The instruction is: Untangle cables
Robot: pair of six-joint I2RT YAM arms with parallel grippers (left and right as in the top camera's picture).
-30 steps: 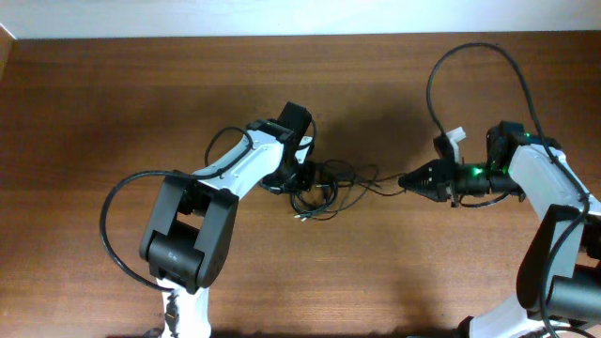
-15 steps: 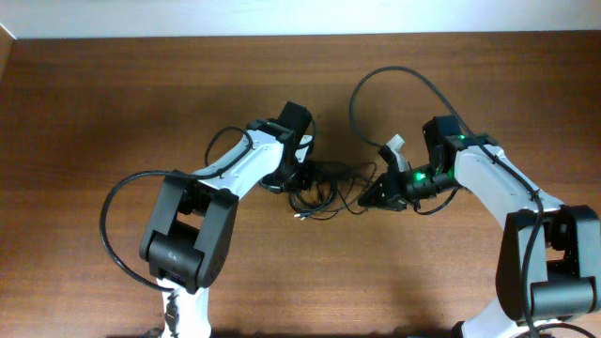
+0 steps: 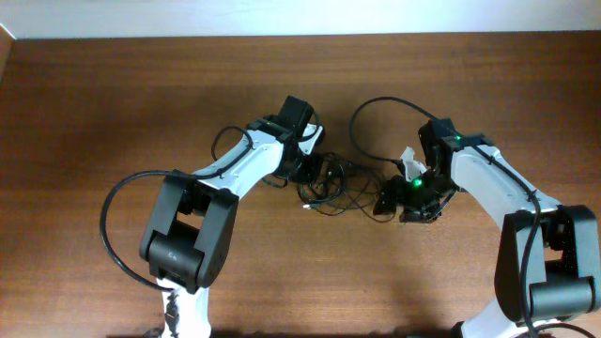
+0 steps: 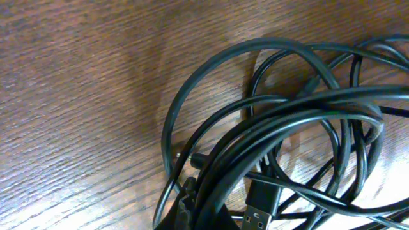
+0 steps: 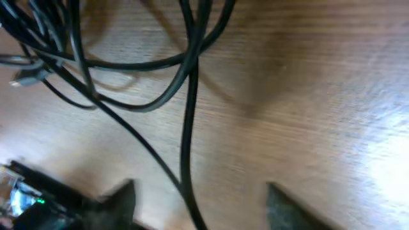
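Observation:
The cables [image 3: 331, 186] lie as a loose black tangle on the brown table between my two arms. My left gripper [image 3: 313, 169] sits at the tangle's left side. In the left wrist view it [image 4: 192, 214] is shut on a bunch of the cables [image 4: 287, 108], with a silver-tipped USB plug [image 4: 259, 214] just beside it. My right gripper [image 3: 390, 202] is at the tangle's right side. Its fingers [image 5: 118, 198] stand wide apart in the right wrist view, and two thin strands of the cables [image 5: 192, 96] run loose through the right gripper [image 5: 199, 204].
Thick black arm cables loop out beside the left arm [image 3: 117, 216] and above the right arm [image 3: 376, 108]. The table's far edge [image 3: 300, 38] meets a white wall. Bare wood surrounds the tangle in front and at both sides.
My right gripper has travelled left to the tangle, opened and let go of the strand it was pulling. The stretched strand has gone slack. My left gripper has shifted slightly toward the table's far edge.

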